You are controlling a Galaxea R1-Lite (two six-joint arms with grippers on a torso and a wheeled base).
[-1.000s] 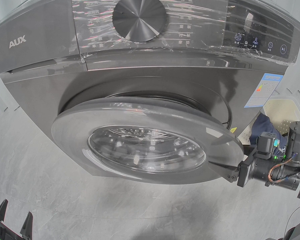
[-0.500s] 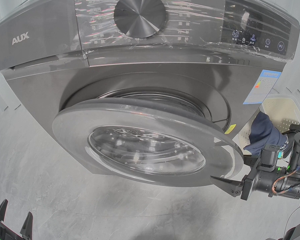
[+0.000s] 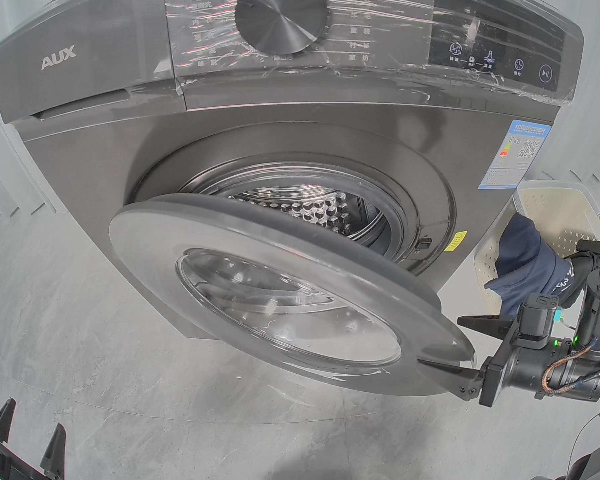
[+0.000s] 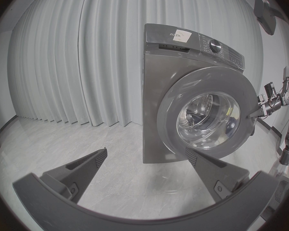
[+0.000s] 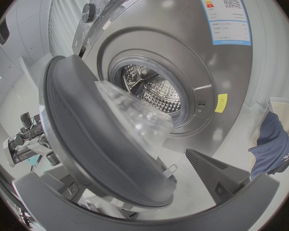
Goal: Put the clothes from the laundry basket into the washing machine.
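Note:
The grey washing machine [image 3: 280,121] has its round door [image 3: 180,235] swung partly open, showing the steel drum [image 3: 313,209]. My right gripper [image 3: 441,341] is open and straddles the door's free edge, one finger in front of the rim and one behind it. In the right wrist view the door [image 5: 86,129] lies between the fingers [image 5: 215,170] and the drum [image 5: 151,90] is beyond. A navy garment [image 3: 527,261] hangs over the rim of the cream laundry basket [image 3: 567,211] right of the machine. My left gripper [image 3: 27,435] is open and holds nothing, low at the left.
Grey tiled floor [image 3: 80,315] spreads in front of the machine and to its left. Pleated curtains [image 4: 70,64] line the wall behind. The basket [image 5: 287,111] stands close against the machine's right side, with dark cloth beside the navy garment [image 5: 273,141].
The door has swung farther open, uncovering the drum. My right gripper has moved toward me with the door's edge. The left gripper has moved a little at the same height.

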